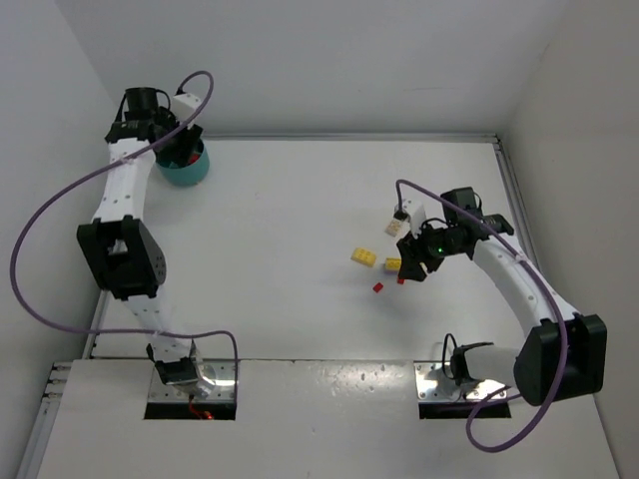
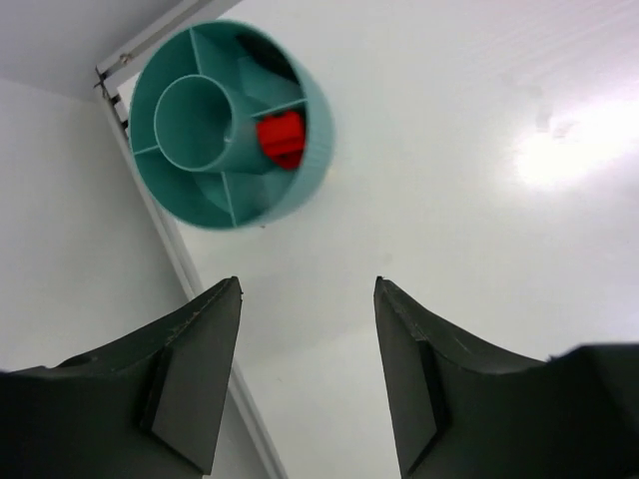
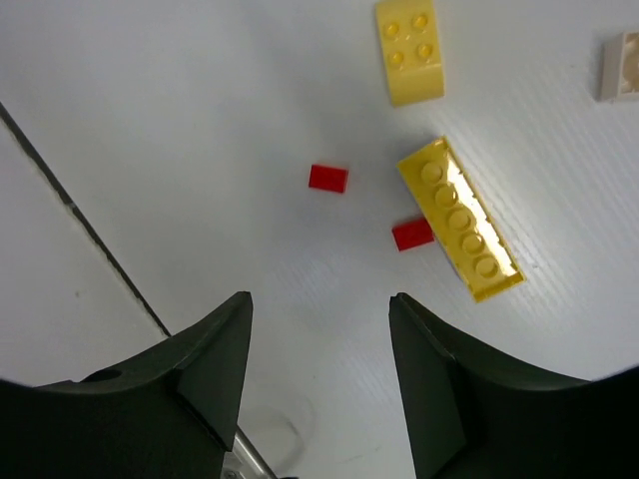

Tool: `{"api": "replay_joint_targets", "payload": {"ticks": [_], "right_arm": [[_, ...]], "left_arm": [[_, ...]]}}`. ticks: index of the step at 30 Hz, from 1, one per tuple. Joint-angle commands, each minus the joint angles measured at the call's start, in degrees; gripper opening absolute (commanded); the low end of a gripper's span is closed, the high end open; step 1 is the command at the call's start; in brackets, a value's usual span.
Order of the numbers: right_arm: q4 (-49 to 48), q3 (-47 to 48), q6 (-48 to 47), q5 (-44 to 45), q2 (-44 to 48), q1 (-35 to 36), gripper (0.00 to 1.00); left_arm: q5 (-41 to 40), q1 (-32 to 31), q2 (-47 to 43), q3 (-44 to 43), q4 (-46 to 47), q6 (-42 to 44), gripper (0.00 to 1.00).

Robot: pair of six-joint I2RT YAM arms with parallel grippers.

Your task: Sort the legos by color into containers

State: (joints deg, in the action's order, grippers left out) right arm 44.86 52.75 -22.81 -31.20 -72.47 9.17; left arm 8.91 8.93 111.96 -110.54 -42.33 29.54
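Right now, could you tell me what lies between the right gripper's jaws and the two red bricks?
Nothing: in the right wrist view, only bare table separates the right gripper from the lone red brick and the second red brick.

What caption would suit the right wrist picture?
Right gripper, jaws apart, above a long yellow lego, a short yellow lego and two red legos.

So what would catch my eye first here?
The teal bowl in the far left corner, with a red brick in one compartment. To the right, a long yellow brick, a short yellow brick and two small red bricks lie loose under the open right gripper.
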Motion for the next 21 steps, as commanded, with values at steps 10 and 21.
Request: {"api": "replay_joint_targets", "payload": {"ticks": [10, 21], "right_arm": [[1.46, -6.16, -6.47, 0.69, 2.42, 5.05, 0.57], [-4.26, -6.26, 0.64, 17.30, -9.60, 12.98, 0.28]], "left_arm": [[22.63, 0.21, -29.67, 28.88, 2.95, -10.29, 0.63], [25.11, 0.74, -36.55, 36.98, 6.73, -12.93, 0.64]]}}
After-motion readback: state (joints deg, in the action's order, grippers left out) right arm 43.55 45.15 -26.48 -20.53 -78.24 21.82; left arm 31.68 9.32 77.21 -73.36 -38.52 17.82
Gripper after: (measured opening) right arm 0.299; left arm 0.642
